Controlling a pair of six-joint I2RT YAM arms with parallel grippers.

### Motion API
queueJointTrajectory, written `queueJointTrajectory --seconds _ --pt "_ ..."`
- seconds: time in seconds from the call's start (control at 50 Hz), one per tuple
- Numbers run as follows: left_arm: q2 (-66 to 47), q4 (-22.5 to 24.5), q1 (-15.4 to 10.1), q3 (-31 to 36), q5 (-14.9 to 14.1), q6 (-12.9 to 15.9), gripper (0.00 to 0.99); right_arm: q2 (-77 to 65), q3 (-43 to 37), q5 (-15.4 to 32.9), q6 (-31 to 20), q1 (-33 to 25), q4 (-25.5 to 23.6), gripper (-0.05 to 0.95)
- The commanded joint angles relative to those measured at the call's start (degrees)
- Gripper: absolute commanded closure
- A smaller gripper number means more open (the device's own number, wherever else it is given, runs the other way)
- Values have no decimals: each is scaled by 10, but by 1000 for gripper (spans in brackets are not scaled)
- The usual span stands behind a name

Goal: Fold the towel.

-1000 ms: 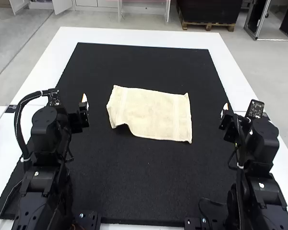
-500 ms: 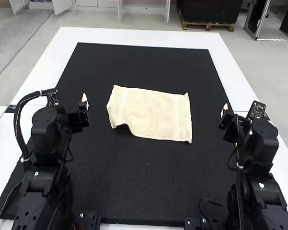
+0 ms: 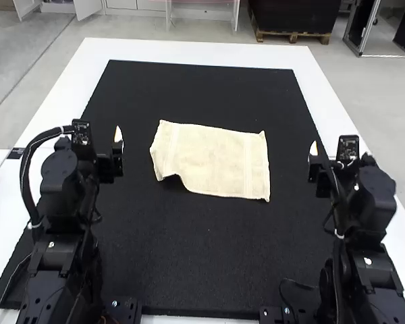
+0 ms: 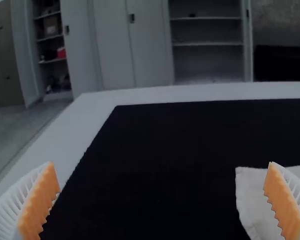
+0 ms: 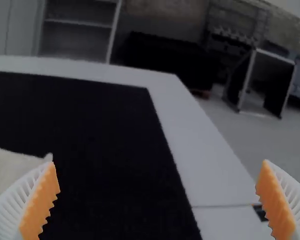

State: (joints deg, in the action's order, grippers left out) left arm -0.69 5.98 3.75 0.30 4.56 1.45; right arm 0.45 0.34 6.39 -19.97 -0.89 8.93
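Observation:
The cream towel (image 3: 212, 160) lies spread on the black mat in the high view, its near left corner turned or rumpled and its right edge straight. My left gripper (image 3: 117, 147) is to the left of the towel, apart from it. My right gripper (image 3: 313, 156) stands off to the towel's right, also apart. In the left wrist view my left gripper (image 4: 162, 202) is open with nothing between its fingers, and part of the towel (image 4: 255, 200) shows. Wide open too is my right gripper (image 5: 157, 200) in the right wrist view, where a towel corner (image 5: 10, 170) appears.
A black mat (image 3: 202, 263) covers most of the white table (image 3: 189, 50) and extends around the towel on all sides. Cables run along both arms, and a dark cable (image 3: 293, 282) lies on the mat near the right arm's base.
The right arm's wrist has turned and shifted slightly, and the left arm's wrist has moved a little as well. The towel lies as before.

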Motion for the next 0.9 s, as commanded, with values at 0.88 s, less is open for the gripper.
queueJointTrajectory --seconds 0.88 --pt "-719 137 5 509 34 -32 44 648 468 3 167 -33 94 5"
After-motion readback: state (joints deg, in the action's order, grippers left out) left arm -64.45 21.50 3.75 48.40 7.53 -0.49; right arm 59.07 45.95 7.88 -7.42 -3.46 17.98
